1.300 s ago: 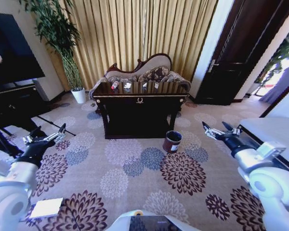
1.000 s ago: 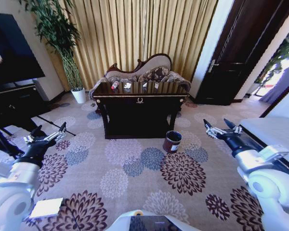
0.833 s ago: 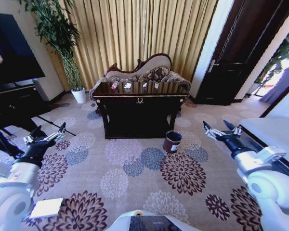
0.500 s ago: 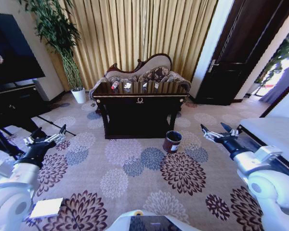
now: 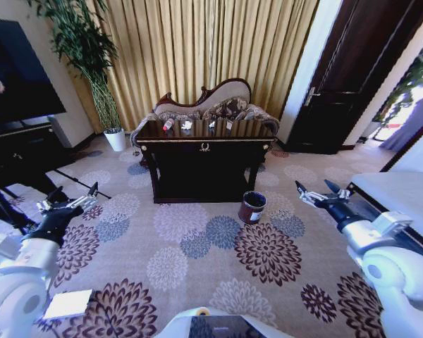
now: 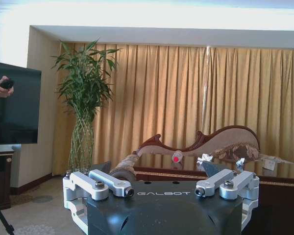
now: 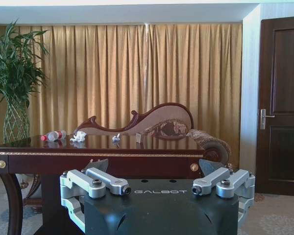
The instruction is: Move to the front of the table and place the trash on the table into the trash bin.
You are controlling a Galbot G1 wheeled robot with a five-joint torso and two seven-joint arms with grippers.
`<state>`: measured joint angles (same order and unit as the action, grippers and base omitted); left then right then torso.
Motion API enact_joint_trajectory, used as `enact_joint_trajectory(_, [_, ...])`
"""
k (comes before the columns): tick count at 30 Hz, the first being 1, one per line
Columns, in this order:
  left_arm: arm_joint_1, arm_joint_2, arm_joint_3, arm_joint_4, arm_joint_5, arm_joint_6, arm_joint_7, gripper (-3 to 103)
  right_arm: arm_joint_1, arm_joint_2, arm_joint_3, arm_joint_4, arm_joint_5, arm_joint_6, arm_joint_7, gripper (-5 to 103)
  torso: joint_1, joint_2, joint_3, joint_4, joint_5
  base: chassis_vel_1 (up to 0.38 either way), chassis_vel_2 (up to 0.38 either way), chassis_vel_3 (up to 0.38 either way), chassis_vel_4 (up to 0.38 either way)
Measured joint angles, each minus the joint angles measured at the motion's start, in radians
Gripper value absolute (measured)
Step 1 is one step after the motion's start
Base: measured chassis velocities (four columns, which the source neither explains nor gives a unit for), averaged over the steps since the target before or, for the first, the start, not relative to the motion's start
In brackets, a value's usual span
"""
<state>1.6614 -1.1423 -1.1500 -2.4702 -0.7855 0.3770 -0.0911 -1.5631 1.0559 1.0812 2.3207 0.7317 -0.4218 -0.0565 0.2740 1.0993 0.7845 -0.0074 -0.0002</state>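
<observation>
You face the table (image 5: 204,149) from well back, across patterned carpet (image 5: 197,246); it stands far centre, before a chaise (image 5: 211,105) and gold curtains (image 5: 204,49). On its top lie a bottle (image 5: 168,124) with red cap at the left end, and white wads (image 5: 187,124) beside it toward the centre. The bin (image 5: 252,207) stands on the carpet, just off the table's near right leg. Your left end effector (image 5: 69,203) hangs at near left, fingers apart, holding nothing; your right end effector (image 5: 323,195) hangs at near right, fingers apart, likewise holding nothing; both are well apart from the table.
</observation>
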Motion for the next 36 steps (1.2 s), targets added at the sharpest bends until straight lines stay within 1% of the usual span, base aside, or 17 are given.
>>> enact_joint_trajectory(14, [0.001, 0.002, -0.004, -0.001, -0.001, -0.002, 0.001, 100, -0.001, -0.002, 0.001, 0.002, 0.006, 0.000, 0.000, 100, 0.000, 0.000, 0.000, 0.0000, 0.0000, -0.043, 0.046, 0.041, -0.044])
enact_joint_trajectory(36, [0.001, 0.001, -0.005, -0.005, -0.001, -0.003, 0.001, 100, 0.009, -0.009, 0.001, -0.002, 0.014, -0.003, 0.001, 100, 0.000, 0.000, 0.000, 0.0000, 0.0000, -0.095, 0.085, 0.087, -0.086])
